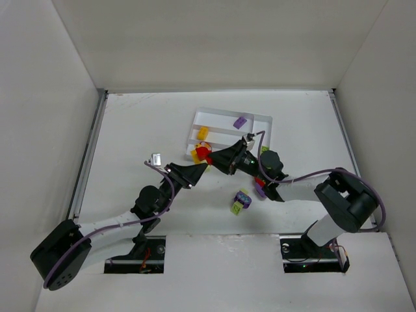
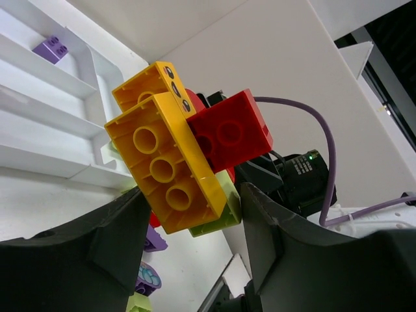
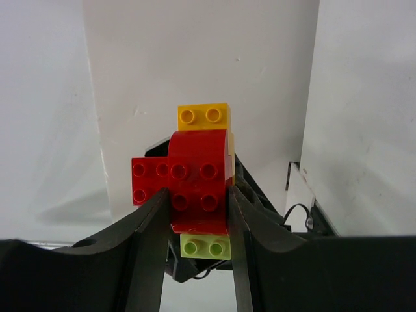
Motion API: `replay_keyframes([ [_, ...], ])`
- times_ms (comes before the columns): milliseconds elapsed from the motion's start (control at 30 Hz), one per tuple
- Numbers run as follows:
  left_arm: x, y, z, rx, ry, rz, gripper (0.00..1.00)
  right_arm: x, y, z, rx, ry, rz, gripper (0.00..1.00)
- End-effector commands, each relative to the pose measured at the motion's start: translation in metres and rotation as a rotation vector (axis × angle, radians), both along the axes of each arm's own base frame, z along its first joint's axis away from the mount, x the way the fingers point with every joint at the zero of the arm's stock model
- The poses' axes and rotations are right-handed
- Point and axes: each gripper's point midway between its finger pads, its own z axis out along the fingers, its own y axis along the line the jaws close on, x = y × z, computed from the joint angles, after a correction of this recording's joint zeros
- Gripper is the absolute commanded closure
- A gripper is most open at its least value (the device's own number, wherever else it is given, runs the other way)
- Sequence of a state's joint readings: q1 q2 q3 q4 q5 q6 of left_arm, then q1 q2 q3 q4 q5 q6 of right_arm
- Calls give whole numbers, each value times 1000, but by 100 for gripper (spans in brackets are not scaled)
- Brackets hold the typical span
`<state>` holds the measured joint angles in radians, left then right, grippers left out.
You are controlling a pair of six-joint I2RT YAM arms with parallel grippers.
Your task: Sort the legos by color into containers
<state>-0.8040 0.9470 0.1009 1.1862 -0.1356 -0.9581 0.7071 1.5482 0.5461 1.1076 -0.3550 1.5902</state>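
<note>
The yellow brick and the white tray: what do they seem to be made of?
Yellow brick: probably hard moulded plastic, glossy, with soft highlights around its round hollows. Tray: probably thin white plastic, smooth and rather matt, with thin moulded dividers.

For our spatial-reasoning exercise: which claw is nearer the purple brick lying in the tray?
Right. The right claw, gripping the brick clump, sits just near-left of the purple brick; the left claw lies farther off, beyond that clump.

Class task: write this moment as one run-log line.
right gripper: shut on red brick of stuck cluster | left gripper: jaws flank its yellow brick, grip unclear | tray: purple brick inside
</note>
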Motion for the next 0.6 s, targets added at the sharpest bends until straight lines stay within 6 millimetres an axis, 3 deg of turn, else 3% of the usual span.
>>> replay_keyframes([
  [0,0,3,48,-110,-109,21,51,-10,4,23,72,-72,26,68],
  [233,-2,5,51,-141,-102,34,75,-9,4,24,71,-103,15,68],
  [567,-15,15,53,-202,-93,28,85,9,-13,25,4,-201,-72,68],
])
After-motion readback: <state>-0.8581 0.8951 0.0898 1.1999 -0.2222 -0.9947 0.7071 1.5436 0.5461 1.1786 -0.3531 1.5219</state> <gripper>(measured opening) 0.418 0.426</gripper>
